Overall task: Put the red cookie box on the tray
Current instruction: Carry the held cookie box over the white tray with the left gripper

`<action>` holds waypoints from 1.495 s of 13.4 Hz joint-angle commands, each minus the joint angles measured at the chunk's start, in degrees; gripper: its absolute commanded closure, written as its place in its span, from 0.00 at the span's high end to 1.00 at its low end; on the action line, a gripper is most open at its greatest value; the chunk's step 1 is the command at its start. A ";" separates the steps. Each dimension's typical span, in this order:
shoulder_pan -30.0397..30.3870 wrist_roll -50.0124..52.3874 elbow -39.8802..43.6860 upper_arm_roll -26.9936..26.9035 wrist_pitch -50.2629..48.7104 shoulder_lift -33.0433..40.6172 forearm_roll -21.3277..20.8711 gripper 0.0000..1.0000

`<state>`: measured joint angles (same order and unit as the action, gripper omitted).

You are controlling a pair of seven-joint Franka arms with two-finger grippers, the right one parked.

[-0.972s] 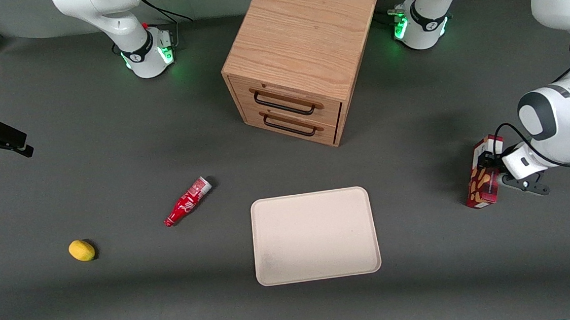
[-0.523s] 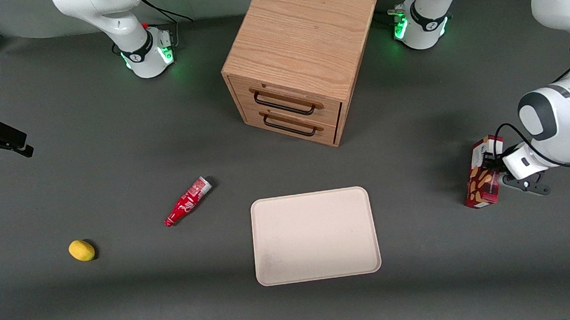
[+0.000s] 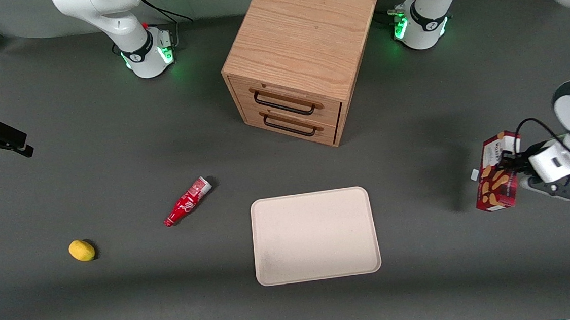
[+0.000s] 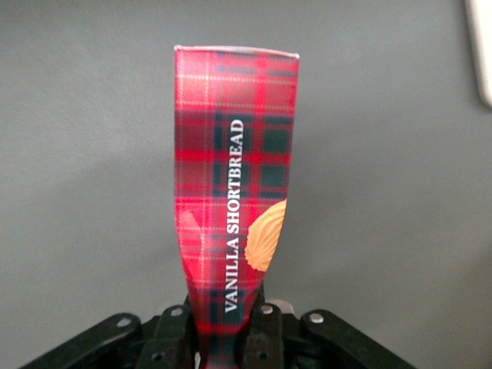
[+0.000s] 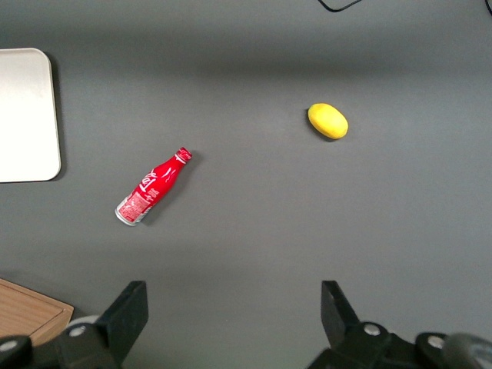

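Our gripper (image 3: 506, 164), clamped tight on the red cookie box (image 3: 497, 174), has just lifted it clear w/ a slight drift away from the tray (image 3: 315, 235) at approx 8 o'clock, so carry-over comes next.

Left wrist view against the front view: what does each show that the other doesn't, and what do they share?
Only the left wrist view shows the VANILLA SHORTBREAD lettering along the red cookie box and the gripper pinching its broad faces. Of the two, only the front view shows the wooden drawer cabinet, red soda bottle, lemon and the whole tray. Both show the box clamped by the gripper, toward the working arm's end of the table, not on the tray.
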<state>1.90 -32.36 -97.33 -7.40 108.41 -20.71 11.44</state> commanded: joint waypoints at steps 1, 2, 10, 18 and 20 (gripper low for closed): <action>-0.75 7.36 11.68 0.01 -12.66 0.50 -2.11 0.00; -1.02 11.74 15.46 1.41 -16.27 0.50 -2.82 0.00; -3.39 48.14 22.36 20.48 -15.01 -2.57 -7.92 0.00; -8.75 65.49 22.09 27.53 8.64 -18.21 -19.52 0.00; -10.50 65.75 21.57 27.27 12.68 -20.85 -21.62 0.00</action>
<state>-7.08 31.60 -77.44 20.09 119.24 -39.55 -7.74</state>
